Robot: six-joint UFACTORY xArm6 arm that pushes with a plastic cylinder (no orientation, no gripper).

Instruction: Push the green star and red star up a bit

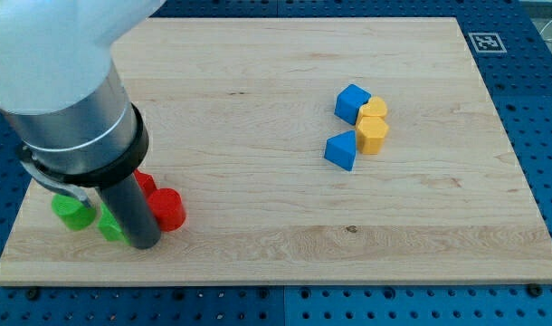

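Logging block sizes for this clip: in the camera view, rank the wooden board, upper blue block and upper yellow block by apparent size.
1. wooden board
2. upper blue block
3. upper yellow block, partly hidden by the lower yellow block

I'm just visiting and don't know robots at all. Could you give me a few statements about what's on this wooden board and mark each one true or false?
1. The blue and yellow blocks sit together on the view's right. True: a blue block, yellow block and second blue block cluster there.
2. My tip is among the blue blocks. False: it is at the view's bottom left, between a red block and a green block.
3. The board is wooden. True.
4. Red blocks lie at the view's top right. False: they are at the bottom left.
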